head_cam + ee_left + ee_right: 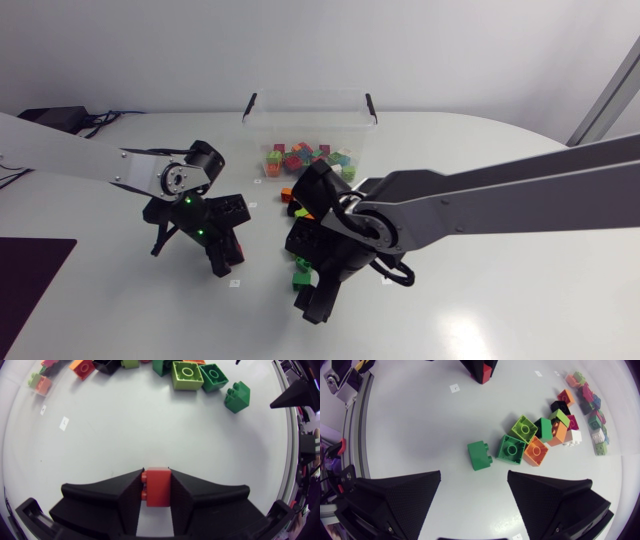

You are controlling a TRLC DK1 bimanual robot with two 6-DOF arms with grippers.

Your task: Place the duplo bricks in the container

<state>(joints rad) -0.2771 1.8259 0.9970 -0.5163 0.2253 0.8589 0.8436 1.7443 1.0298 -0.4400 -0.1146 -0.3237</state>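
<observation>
- Clamped tight right under your left wrist camera: your left gripper (157, 491) has a red brick (158, 485) pinched between both fingers, one pad on each side, low over the white table (150, 435).
- Your right gripper (474, 476) hangs with its fingers spread wide and nothing between them.
- Just ahead of that right gripper lies a dark green brick (480, 455), on the table and clear of both fingers.
- Just past the dark green brick you've got a loose pile: a lime brick (524, 427), a green square brick (511, 449) and an orange brick (536, 452) pressed against one another, with black, white and more orange pieces crowded behind them.
- Ahead of your left gripper the same pile sits well apart from the fingers, the dark green brick off to one side of it.
- From overhead, the clear container (310, 112) stands beyond the pile, well apart from both grippers, with a layer of mixed coloured bricks already in it.
- Your right arm covers part of the pile from above.
</observation>
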